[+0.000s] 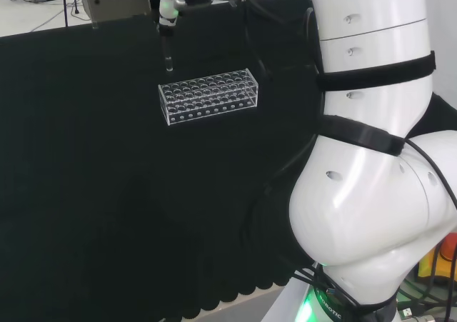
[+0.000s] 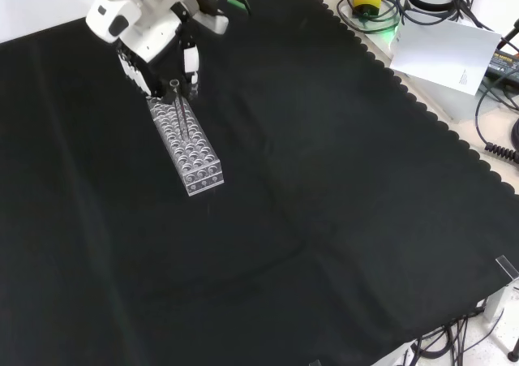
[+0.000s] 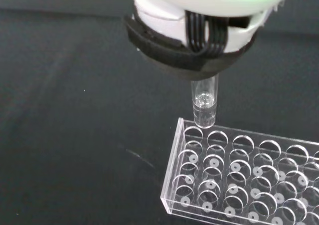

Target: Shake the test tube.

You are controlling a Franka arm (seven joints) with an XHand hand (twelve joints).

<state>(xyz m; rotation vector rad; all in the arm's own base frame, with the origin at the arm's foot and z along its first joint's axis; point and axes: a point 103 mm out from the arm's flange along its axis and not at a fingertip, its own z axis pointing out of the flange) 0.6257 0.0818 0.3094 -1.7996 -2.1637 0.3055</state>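
1. Wrist view, item one: test tube [image 3: 205, 101], clear glass, upright, its lower end just above the corner hole of the rack, seemingly not seated in it. Contents cannot be made out. In the head view the same tube [image 1: 168, 58] hangs in the upper middle of the frame; in the front view [image 2: 175, 90] it stands at upper left.
2. Hand [image 2: 154, 53], black and white: fingers curled round the tube's upper part, clamped on it, coming in from the top left of the front view.
3. Rack [image 1: 208, 96], clear plastic, many round holes in rows, all those visible being empty; it rests on the counter directly under the tube.
4. Counter [image 2: 340, 187]: black cloth, bare apart from the rack.
5. Step, as judged: tube is lifted clear of the rack and held; lowering it into the corner hole is either about to start or under way.
6. Next move, as judged: lower the tube into the rack's corner hole without slackening the clamp.
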